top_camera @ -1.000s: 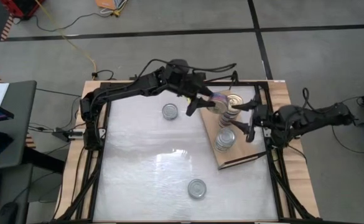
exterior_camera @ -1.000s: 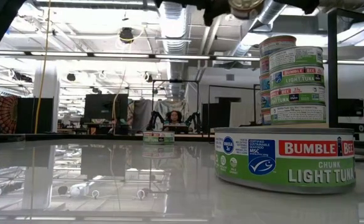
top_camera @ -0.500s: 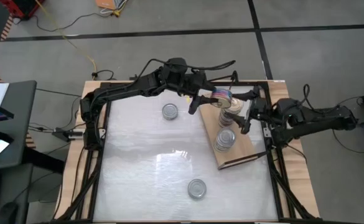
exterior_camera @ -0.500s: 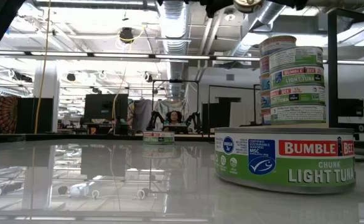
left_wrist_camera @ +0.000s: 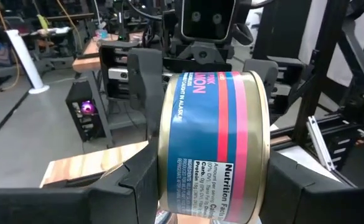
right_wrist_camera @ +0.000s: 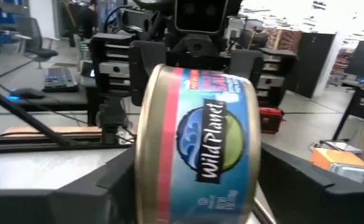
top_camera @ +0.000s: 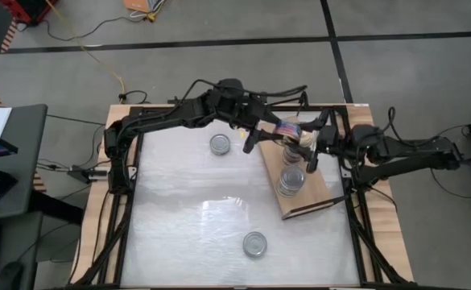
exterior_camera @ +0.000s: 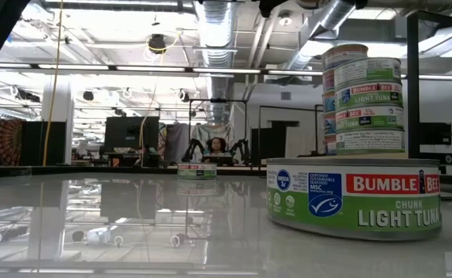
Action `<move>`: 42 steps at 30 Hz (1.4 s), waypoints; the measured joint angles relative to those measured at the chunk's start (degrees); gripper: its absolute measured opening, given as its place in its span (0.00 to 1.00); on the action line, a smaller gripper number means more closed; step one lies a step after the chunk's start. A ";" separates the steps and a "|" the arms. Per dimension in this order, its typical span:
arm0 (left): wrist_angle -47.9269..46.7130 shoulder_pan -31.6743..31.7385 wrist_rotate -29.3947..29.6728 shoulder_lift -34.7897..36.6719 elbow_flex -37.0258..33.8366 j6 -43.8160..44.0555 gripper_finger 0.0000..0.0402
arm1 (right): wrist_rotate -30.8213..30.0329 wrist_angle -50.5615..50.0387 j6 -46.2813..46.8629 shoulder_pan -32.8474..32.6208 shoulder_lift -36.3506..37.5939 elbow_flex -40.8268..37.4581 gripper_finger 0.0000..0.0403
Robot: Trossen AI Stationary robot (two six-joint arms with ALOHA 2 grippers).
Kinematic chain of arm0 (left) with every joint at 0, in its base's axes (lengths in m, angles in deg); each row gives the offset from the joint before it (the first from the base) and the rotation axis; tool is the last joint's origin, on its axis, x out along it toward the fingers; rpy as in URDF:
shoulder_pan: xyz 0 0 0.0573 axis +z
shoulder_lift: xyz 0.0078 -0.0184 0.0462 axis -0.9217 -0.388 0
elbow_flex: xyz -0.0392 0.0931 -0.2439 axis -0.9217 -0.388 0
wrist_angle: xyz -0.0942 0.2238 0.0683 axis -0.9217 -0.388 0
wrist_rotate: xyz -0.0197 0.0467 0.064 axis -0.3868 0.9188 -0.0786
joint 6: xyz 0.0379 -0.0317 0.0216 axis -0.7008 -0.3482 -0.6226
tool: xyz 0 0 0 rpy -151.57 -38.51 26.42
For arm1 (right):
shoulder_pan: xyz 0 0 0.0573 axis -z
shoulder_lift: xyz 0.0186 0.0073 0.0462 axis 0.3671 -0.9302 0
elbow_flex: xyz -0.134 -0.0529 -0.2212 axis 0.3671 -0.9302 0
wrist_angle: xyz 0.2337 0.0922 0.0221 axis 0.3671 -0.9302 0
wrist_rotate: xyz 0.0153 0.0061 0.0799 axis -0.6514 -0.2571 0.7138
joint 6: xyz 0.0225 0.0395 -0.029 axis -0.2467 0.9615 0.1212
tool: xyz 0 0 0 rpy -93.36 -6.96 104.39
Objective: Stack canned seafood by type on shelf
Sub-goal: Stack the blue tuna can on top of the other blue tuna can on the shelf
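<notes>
My left gripper is shut on a blue-and-pink salmon tin, held on its side in the air over the far stack on the wooden shelf. My right gripper is open, with its fingers on either side of the same tin. I cannot tell whether they touch it. A second stack of silver-lidded tins stands on the shelf's near part. In the low view both stacks stand on their bases. My left gripper pinches the salmon tin between its two fingers, one on each flat end. The fingers come about level from the table's left. The tin lies on its side, its labelled wall facing the wrist camera, lifted clear above the far stack.
Two loose tins lie on the white tabletop, one at the far middle and one near the front edge. The near one fills the low view's right foreground. A black frame post stands beside the shelf.
My right gripper has gone toward the table's left and far side, closing in on the salmon tin until its fingers stand around it. My left gripper has carried the tin slightly up and toward the right gripper.
</notes>
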 joint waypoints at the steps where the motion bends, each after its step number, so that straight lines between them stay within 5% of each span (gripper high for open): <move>1: 0.00 -0.10 0.02 0.00 0.00 -0.17 0.48 | 0.19 -0.24 0.03 -0.01 0.00 0.00 0.72; 7: -0.25 -0.23 0.84 0.00 0.00 -1.82 0.48 | 0.27 -1.08 0.50 -0.02 0.00 0.00 0.52; 13: -2.50 -0.71 3.96 0.04 0.00 -5.42 0.52 | 0.02 -1.80 0.11 0.00 0.13 0.00 0.52; 20: -4.28 -2.52 12.47 0.09 0.00 -18.33 0.69 | -0.59 -7.13 3.55 0.07 2.08 0.58 0.52; 27: -7.45 -3.05 17.25 1.17 0.00 -21.82 0.84 | -0.93 -17.52 9.42 0.11 3.44 4.81 0.52; 34: -16.72 -3.14 13.69 3.32 -0.45 -23.03 0.82 | -0.71 -32.30 18.66 0.62 3.87 10.26 0.52; 42: -7.75 -7.03 15.19 3.37 -11.56 -24.12 0.75 | -0.49 -44.10 28.93 4.20 3.85 16.48 0.53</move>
